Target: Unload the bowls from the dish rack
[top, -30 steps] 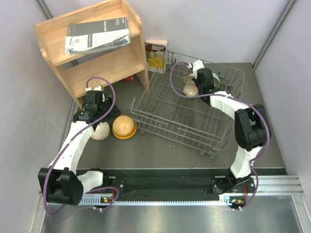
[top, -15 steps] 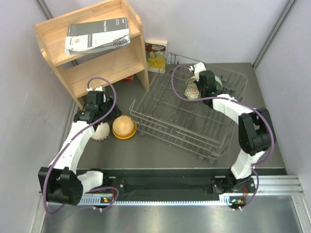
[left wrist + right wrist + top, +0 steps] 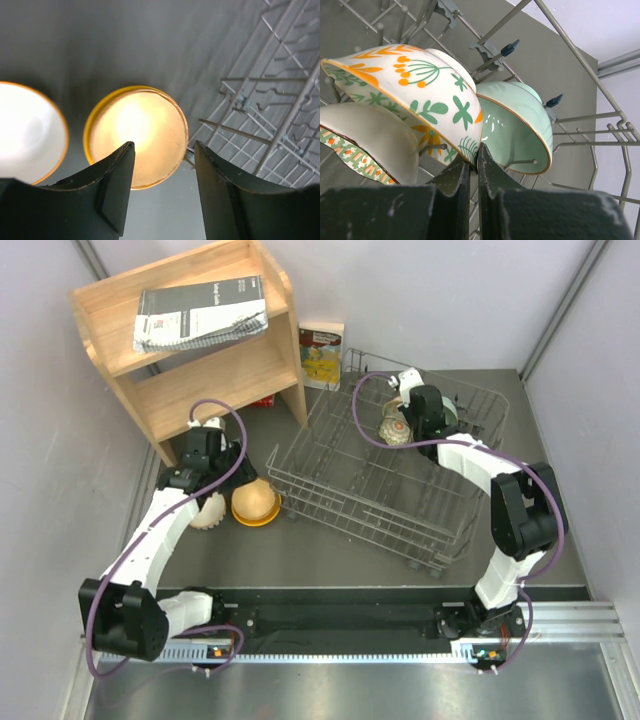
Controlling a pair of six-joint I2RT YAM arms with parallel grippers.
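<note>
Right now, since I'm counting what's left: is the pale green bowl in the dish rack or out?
In. The pale green bowl stands on edge among the dish rack wires, beside the floral bowl.

Dish rack (image 3: 360,490): thin grey metal wire; I see a dull sheen on the rods.
Floral bowl (image 3: 420,95): glazed ceramic, smooth, its painted pattern under a soft gloss.
Teal-green bowl (image 3: 515,130): glossy glaze, with bright glints inside.
Orange-yellow bowl (image 3: 135,130): smooth and shiny; glare washes out its middle on my feed.
Left gripper (image 3: 164,160): black plastic fingers, matt, slightly rough along the edges.
Right gripper (image 3: 473,161): the same matt black plastic.
Shelf (image 3: 200,380): pale wood, matt.
Table (image 3: 330,550): flat grey, matt.
</note>
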